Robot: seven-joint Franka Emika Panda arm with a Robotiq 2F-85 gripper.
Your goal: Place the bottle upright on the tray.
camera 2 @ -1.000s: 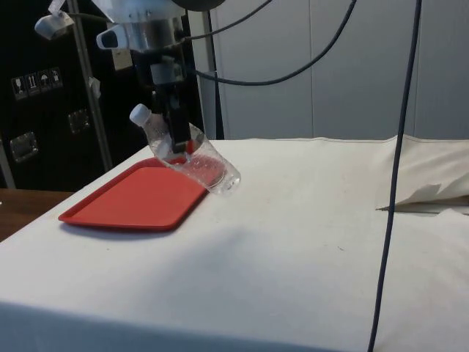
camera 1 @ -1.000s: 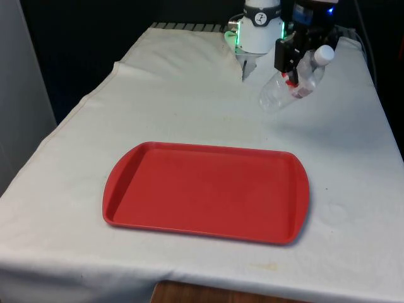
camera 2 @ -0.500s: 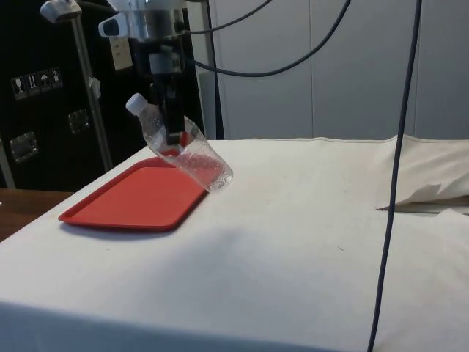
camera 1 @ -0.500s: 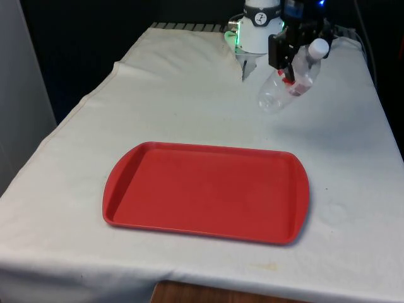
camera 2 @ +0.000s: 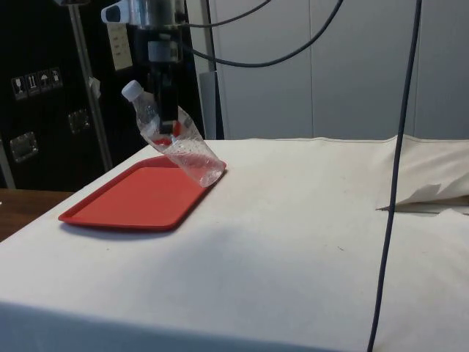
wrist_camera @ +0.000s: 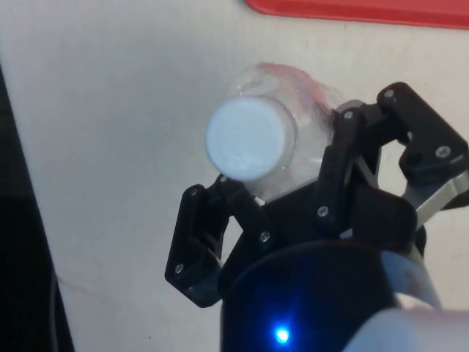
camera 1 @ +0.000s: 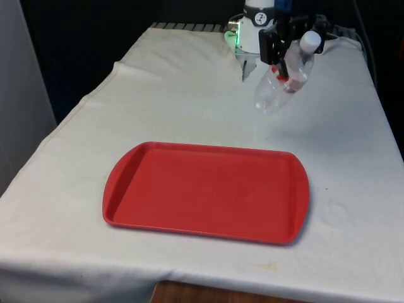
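The table [camera 1: 189, 107], draped in a white cloth, carries the scene; in the side view the cloth [camera 2: 308, 242] lies smooth with a fold towards its far edge. On it rests a flat red rectangular plastic tray with rounded corners and a raised rim [camera 1: 113, 189], lying at the near part of the table in the front view, and seen also in the side view [camera 2: 110, 213]. Nothing lies on the tray.

Above the cloth, beyond the tray and towards the front view's right, the black two-finger gripper [camera 1: 282, 58] hangs from the white arm. It is closed around a clear plastic bottle with a white cap and a red band [camera 1: 278, 85], gripping it on the upper body below the neck.

The bottle is off the table, tilted, with its cap raised and its base slanting downward. In the side view the bottle [camera 2: 183, 150] hangs in the gripper [camera 2: 170, 128] over the table near the tray's edge. From the wrist, the cap [wrist_camera: 245, 143] faces the camera between the gripper's fingers [wrist_camera: 352, 139].
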